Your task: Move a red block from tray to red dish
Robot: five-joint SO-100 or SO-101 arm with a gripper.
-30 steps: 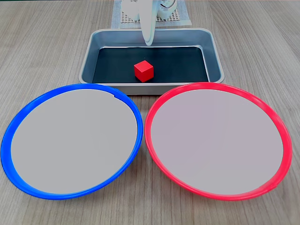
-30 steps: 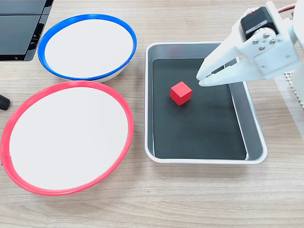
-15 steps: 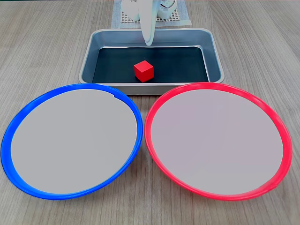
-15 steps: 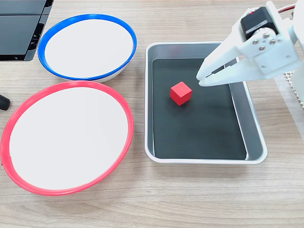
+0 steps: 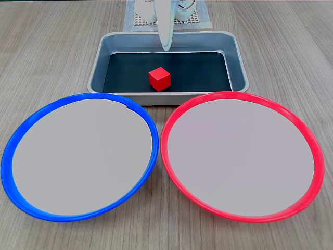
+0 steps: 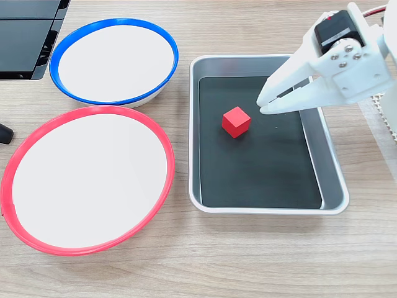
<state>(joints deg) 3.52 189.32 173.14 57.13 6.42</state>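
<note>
I see the red block [image 6: 236,121] lying on the dark floor of the tray [image 6: 195,136], roughly midway across it and clear of every wall. In a fixed view the block [image 5: 159,78] sits toward the near half of the tray [image 5: 97,67], with one corner turned toward the camera.

The gripper [image 6: 263,103] hangs over the tray to the right of the block in that fixed view, its white fingers [image 6: 291,74] pointing toward the block from the arm's side. The tips stand near the block but apart from it; I find no contact. The jaws are parted only a narrow gap at the tips, and they hold nothing. In a fixed view the gripper [image 5: 165,46] comes down from the top edge as a single white blade seen edge-on, ending above the far wall of the tray, behind the block; from that angle I cannot judge the gap.

The red dish [image 6: 12,167] lies on the wooden table [image 6: 248,261], left of the tray in that fixed view and just beside it. A blue-rimmed dish [image 6: 59,53] sits next to it, their rims almost touching. Both dishes carry nothing.
</note>
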